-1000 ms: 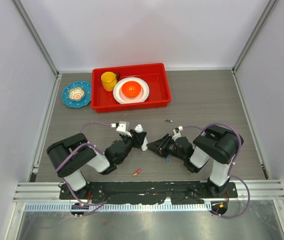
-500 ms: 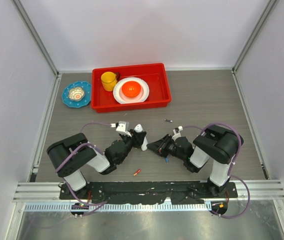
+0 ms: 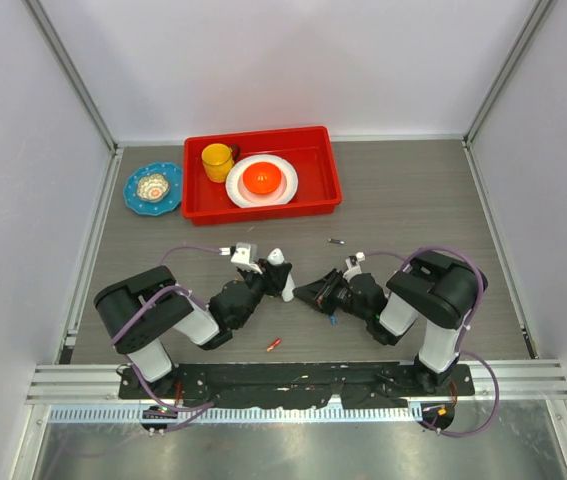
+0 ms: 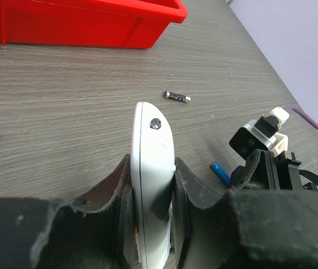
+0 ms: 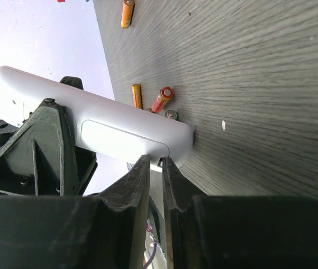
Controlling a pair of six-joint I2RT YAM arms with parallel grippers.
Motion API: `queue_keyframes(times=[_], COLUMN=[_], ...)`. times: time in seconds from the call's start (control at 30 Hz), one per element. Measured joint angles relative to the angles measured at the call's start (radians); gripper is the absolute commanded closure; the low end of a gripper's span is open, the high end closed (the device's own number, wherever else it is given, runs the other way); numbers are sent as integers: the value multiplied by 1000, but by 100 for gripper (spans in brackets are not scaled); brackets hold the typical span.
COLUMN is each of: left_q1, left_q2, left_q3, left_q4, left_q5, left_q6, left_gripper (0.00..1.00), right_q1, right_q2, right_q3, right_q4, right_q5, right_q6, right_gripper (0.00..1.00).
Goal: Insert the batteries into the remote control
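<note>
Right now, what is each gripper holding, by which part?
The left gripper clamps the remote control across its middle. The right gripper sits at the remote's edge; whether it holds anything cannot be told.

A red tray (image 3: 315, 165) sits at the far side of the grey wood-grain table (image 3: 413, 200). Inside it, a yellow cup (image 3: 217, 160) stands just beside a white plate (image 3: 287, 186) carrying an orange bowl (image 3: 261, 179). Left of the tray, a blue plate (image 3: 134, 196) holds a small patterned bowl (image 3: 152, 186). A small dark grey metal bit (image 3: 336, 241) lies nearer, off the tray's right end.
</note>
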Motion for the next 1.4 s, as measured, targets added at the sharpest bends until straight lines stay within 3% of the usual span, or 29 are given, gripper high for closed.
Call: queue_keyframes(times=[1.4], left_q1=[0], left_q2=[-5], left_q3=[-22], left_q4=[17], left_q5=[2], left_q6=[-22], left_gripper=[100], right_q1=[1], right_q2=[-46], right_q3=[-46], right_q4=[-5], right_q5=[7], right_q6=[-20], right_gripper=[80])
